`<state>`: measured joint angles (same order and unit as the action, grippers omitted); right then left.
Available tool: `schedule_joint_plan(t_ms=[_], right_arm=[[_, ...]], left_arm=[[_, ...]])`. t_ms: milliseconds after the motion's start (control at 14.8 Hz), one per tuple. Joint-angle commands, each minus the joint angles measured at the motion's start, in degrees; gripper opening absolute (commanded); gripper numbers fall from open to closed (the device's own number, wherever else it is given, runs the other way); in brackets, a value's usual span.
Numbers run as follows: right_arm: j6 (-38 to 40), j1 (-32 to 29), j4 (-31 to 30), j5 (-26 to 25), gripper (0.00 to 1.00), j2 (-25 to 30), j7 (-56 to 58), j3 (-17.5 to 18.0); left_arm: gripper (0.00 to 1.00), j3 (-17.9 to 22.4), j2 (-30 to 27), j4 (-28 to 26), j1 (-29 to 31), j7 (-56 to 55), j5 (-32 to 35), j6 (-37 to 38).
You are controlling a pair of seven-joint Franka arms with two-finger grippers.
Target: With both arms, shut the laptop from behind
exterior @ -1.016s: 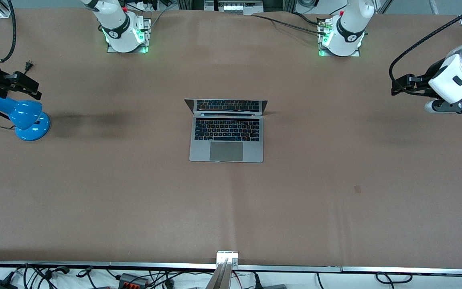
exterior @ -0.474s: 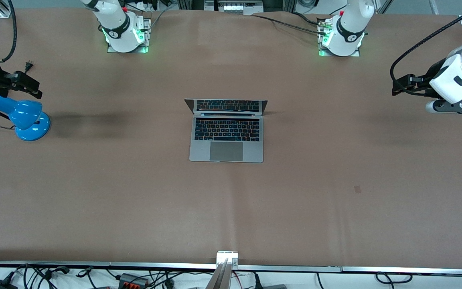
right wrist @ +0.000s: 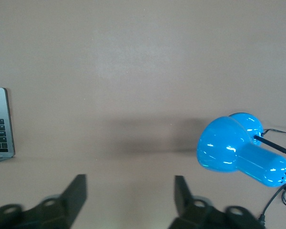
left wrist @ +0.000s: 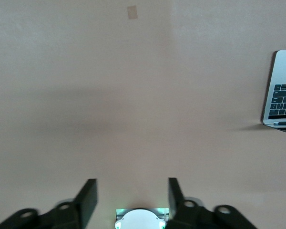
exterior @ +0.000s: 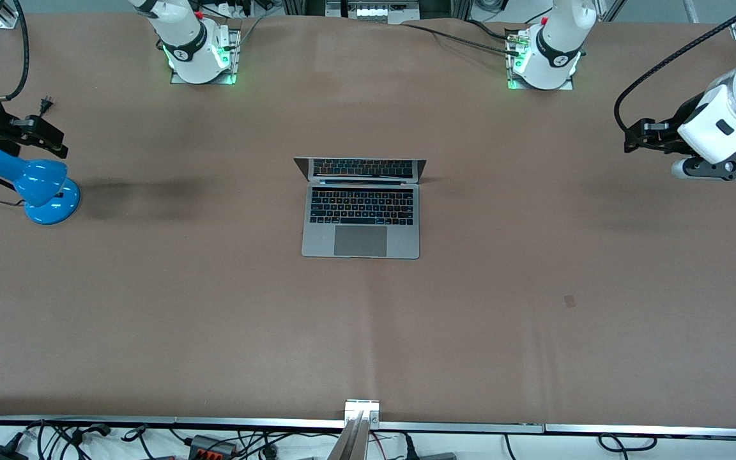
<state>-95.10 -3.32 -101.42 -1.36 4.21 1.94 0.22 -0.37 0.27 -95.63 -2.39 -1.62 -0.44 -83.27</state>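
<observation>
The laptop (exterior: pixel 360 217) lies open in the middle of the table, its dark screen tilted up toward the arms' bases and its keyboard facing the front camera. One edge of the laptop (left wrist: pixel 281 88) shows in the left wrist view, and a corner of the laptop (right wrist: pixel 0 124) shows in the right wrist view. My left gripper (exterior: pixel 639 134) hangs over the table at the left arm's end, well away from the laptop. Its fingers (left wrist: pixel 88 195) stand apart with nothing between them, so the left gripper (left wrist: pixel 132 183) is open. My right gripper (exterior: pixel 42 134) hovers above a blue lamp at the right arm's end. The right gripper (right wrist: pixel 129 179) is open and empty.
A blue desk lamp (exterior: pixel 42 188) with a black cord stands at the right arm's end of the table; the lamp (right wrist: pixel 238 152) also shows in the right wrist view. A small brown patch (exterior: pixel 570 300) marks the table cover. Both arm bases (exterior: pixel 202 57) stand along the table's edge.
The left arm's hand has drifted slightly toward the bases' edge of the table and toward the laptop. The right gripper has stayed in place over the lamp. The laptop has not moved.
</observation>
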Motion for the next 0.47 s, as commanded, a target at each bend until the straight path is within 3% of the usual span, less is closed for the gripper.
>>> schedule_joint_plan(t_ms=[0,68,406], right_arm=[[1.3,0.6,-0.5,0.1,0.12,0.7,-0.7,0.4],[1.3,0.7,-0.5,0.2,0.00,0.6,-0.7,0.4],[2.5,1.7,-0.2,0.2,0.00,0.0,-0.8,0.4]], left_arm=[[0.20,-0.2,0.5,1.7,0.2,1.7,0.0,1.4],[0.17,-0.2,0.5,1.8,0.2,2.6,0.0,1.7],[0.03,-0.1,0.6,1.8,0.5,4.2,-0.6,2.0]])
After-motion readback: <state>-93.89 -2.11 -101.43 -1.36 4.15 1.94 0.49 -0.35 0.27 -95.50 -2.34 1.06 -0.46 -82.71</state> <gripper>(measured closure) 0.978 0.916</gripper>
